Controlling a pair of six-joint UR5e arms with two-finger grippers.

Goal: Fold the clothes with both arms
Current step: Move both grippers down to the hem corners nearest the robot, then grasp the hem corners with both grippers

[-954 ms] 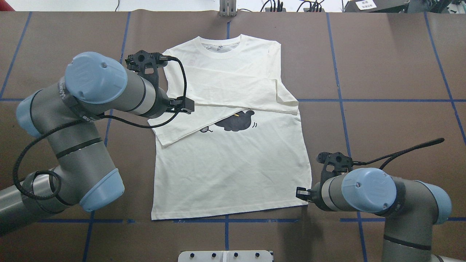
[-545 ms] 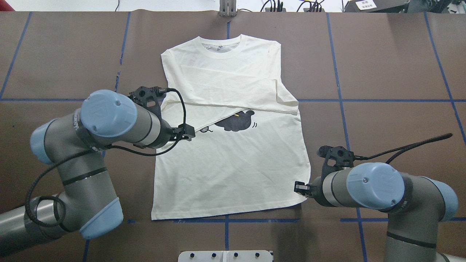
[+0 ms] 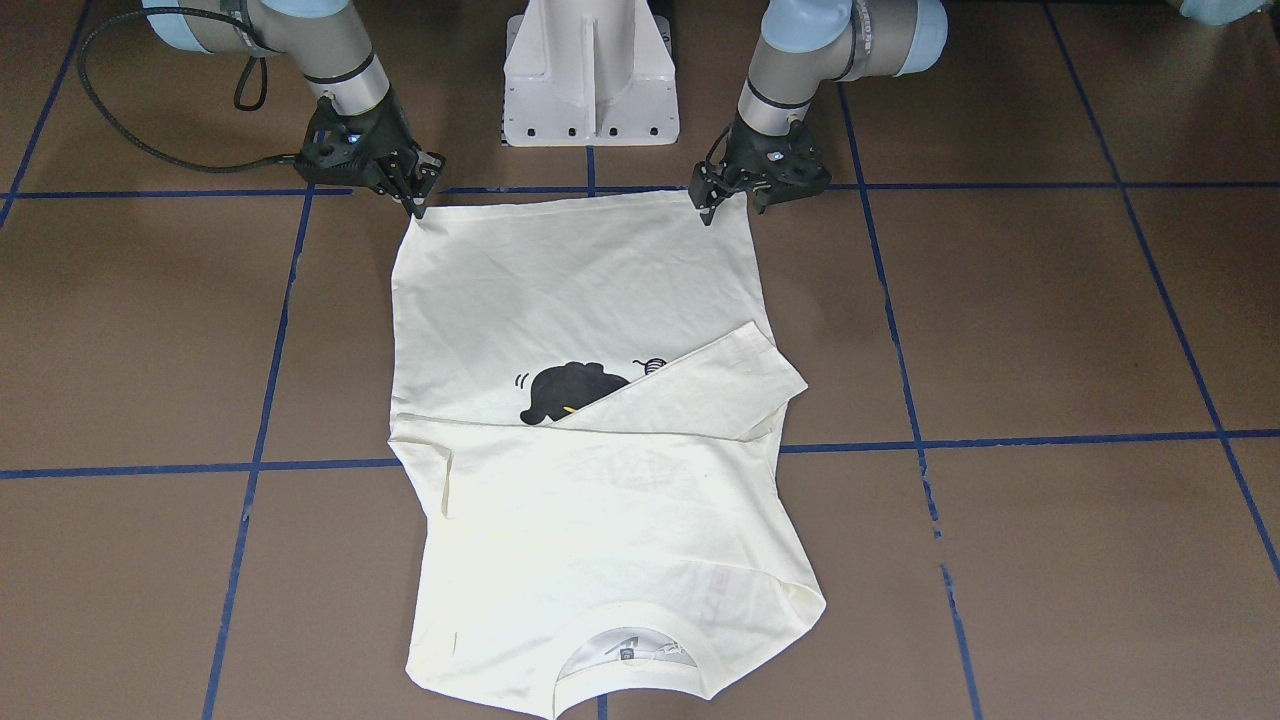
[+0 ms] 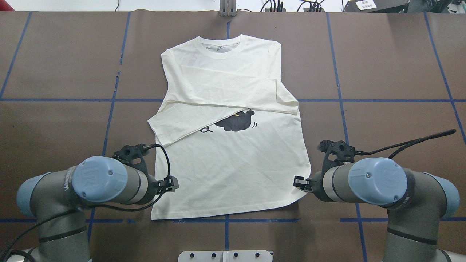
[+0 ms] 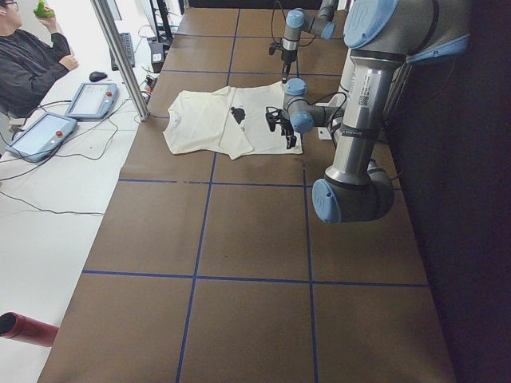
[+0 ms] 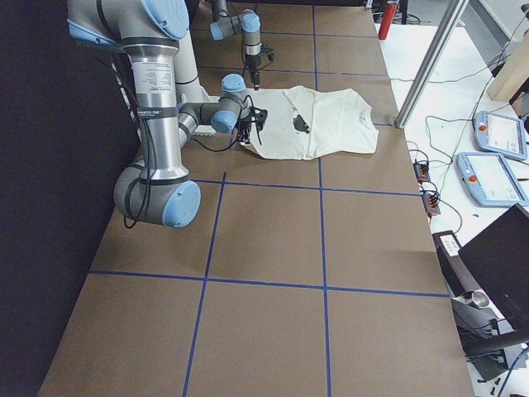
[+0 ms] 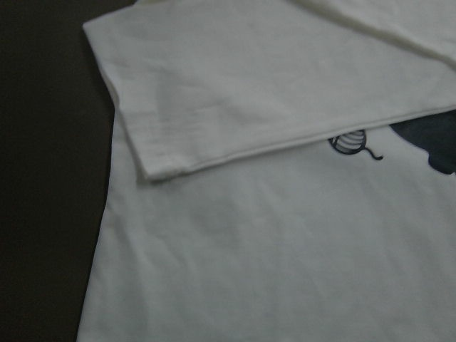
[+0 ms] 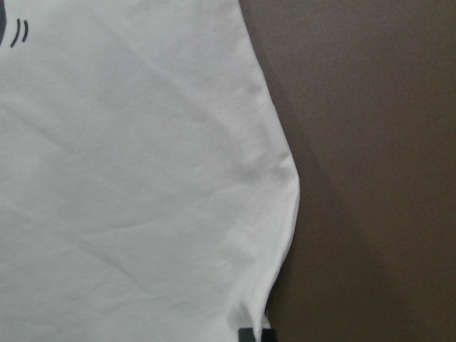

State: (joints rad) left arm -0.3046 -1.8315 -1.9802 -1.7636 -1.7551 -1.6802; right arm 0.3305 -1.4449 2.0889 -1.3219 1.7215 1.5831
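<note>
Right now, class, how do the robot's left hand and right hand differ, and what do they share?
The left hand is at the hem corner where the shirt's side edge runs straight; the right hand at the opposite corner, where it bows out. The right hand's fingertip shows in its wrist view; the left hand's does not. Both are black, reaching down to the hem.

left arm point(image 4: 105, 180): pulled back from the folded sleeve point(image 4: 182, 123) toward the robot's base | left gripper point(image 4: 170, 184): now over the shirt point(image 4: 233, 174) at its near-left hem corner | sleeve: uncovered in overhead view | right gripper point(image 4: 299, 182): crept slightly inward, near-right hem corner point(image 4: 300, 198) drawn in with it (small shift)
</note>
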